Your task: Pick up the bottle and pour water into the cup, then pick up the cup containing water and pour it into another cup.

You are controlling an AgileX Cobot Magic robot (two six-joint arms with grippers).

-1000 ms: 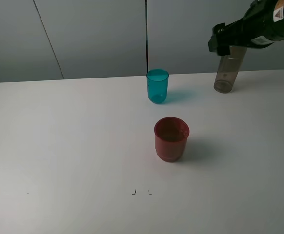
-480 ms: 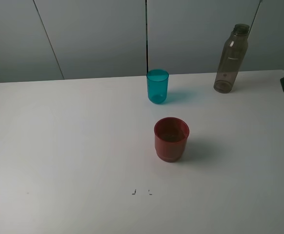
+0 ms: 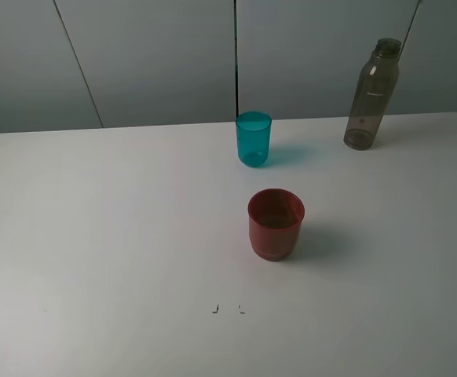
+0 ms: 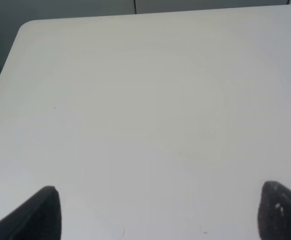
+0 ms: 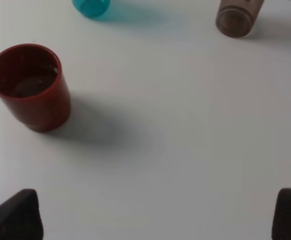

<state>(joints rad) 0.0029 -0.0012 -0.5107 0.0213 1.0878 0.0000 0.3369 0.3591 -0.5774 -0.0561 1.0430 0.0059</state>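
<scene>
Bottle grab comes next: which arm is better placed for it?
Probably the right. The bottle stands upright at the table's far right, and the right claw, open and empty, already has it in view. The left claw sees only bare table.

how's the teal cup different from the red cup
The teal cup is slim and see-through; the red cup is wider and opaque. The teal cup stands farther back on the table; the red cup sits nearer the middle. Both stand upright, apart, untouched.

Smoky bottle (image 3: 372, 96) upright far right; slim teal cup (image 3: 254, 139) upright centre-back; wide red cup (image 3: 276, 224) nearer.
</scene>
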